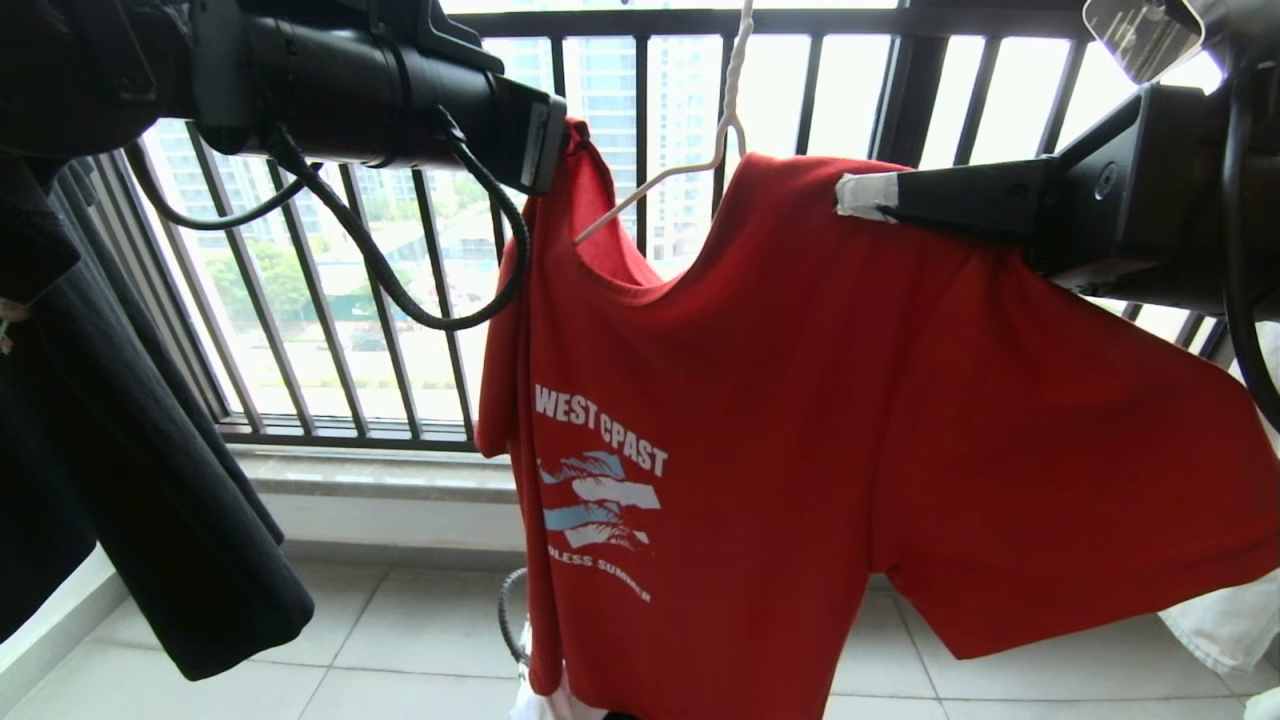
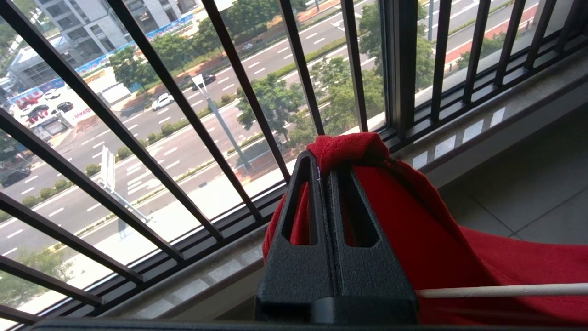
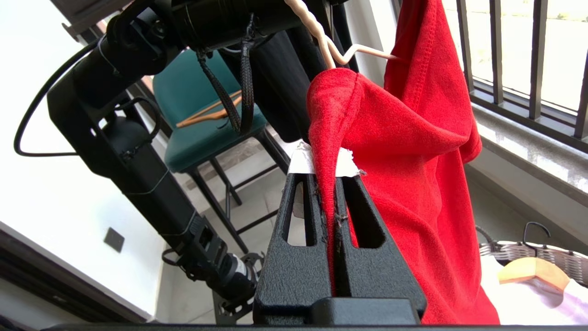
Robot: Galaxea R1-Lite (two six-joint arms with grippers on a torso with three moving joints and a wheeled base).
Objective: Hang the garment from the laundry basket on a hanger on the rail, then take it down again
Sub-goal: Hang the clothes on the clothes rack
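Claws first: the left gripper (image 1: 552, 140) and the right gripper (image 1: 850, 197) each pinch a shoulder of the red T-shirt (image 1: 800, 420), which is out of the basket (image 3: 528, 255) and draped on the white hanger (image 1: 728, 120); hanging looks nearly done, taking down remains

A black shirt (image 1: 120, 480) hangs beside the barred window railing (image 1: 330, 330); a teal chair (image 3: 202, 115) carries a wooden hanger (image 3: 206, 112).
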